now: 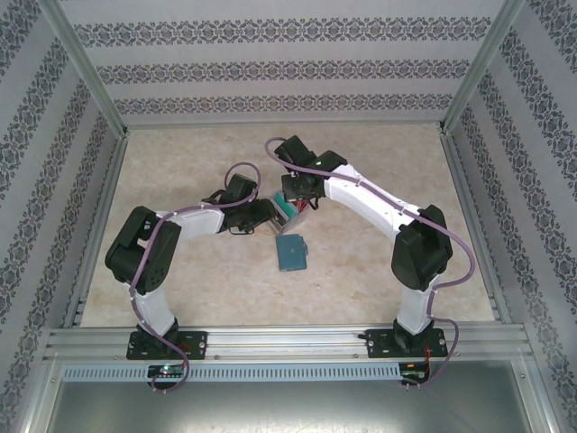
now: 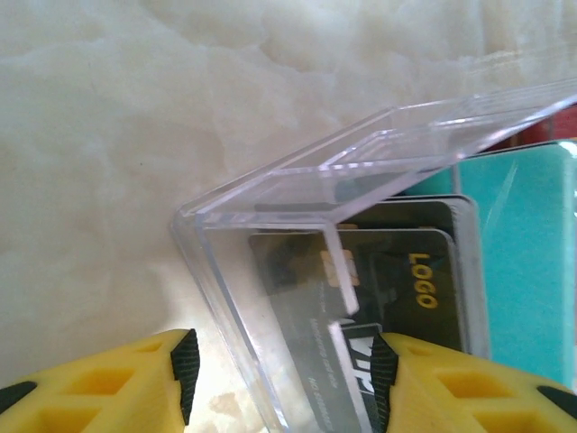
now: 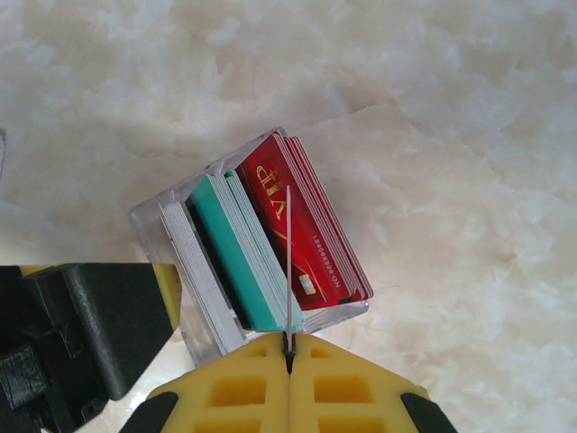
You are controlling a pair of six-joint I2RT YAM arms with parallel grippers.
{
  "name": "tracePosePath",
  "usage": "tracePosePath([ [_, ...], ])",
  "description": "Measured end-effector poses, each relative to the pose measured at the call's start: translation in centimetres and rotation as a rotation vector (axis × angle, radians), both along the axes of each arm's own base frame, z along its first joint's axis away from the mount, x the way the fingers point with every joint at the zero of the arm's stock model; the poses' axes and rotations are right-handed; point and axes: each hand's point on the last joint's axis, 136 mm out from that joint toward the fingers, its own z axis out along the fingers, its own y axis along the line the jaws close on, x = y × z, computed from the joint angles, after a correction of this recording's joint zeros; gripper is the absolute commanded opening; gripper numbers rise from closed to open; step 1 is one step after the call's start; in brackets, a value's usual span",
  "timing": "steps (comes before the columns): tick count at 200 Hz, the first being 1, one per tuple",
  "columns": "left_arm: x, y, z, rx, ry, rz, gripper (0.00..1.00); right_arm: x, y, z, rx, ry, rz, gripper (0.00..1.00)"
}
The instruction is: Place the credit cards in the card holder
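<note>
the task looks barely begun: the card holder [image 1: 292, 253] lies flat on the counter [image 1: 397, 180], seemingly folded shut, near the arms but apart from the cards, and no card shows in it. the credit cards [image 3: 302, 225] stand on edge in a clear box [image 3: 160, 224], red ones on one side, teal ones beside them, black ones at the far wall. by my reading nearly everything is left: carry the lifted card over, open the holder, slide it into a pocket, then the others

the right pincer [image 3: 288, 359] is closed tight, its yellow fingers meeting on the edge of a single card [image 3: 288, 262] above the teal and red stacks; seen edge-on, its colour cannot be told. the left pincer [image 2: 284, 379] stands partly open astride a corner of the box, one pad [image 2: 185, 370] just clear of the wall; whether the other pad touches i cannot tell
</note>
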Motion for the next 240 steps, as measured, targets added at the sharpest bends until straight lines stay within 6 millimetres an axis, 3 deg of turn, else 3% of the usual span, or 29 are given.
tracePosePath([
  [82,-0.1,-0.1,4.1,-0.05,-0.088,-0.007,0.62,-2.5,-2.3,0.1,0.063,-0.008,-0.201,0.0],
  [120,-0.5,0.1,6.1,-0.07,-0.13,-0.006,0.63,-2.8,-2.3,1.5,0.142,-0.015,-0.271,0.0],
  [153,-0.6,0.0,7.4,-0.093,-0.163,-0.012,0.63,-3.8,-2.3,0.7,0.197,-0.006,-0.269,0.0],
  [184,-1.8,0.3,7.4,-0.101,-0.157,-0.022,0.63,-5.9,-2.0,-0.7,0.25,0.01,-0.155,0.0],
  [240,-5.2,0.1,4.8,-0.084,-0.092,-0.057,0.63,-8.7,-1.2,-4.5,0.245,0.092,-0.047,0.0],
])
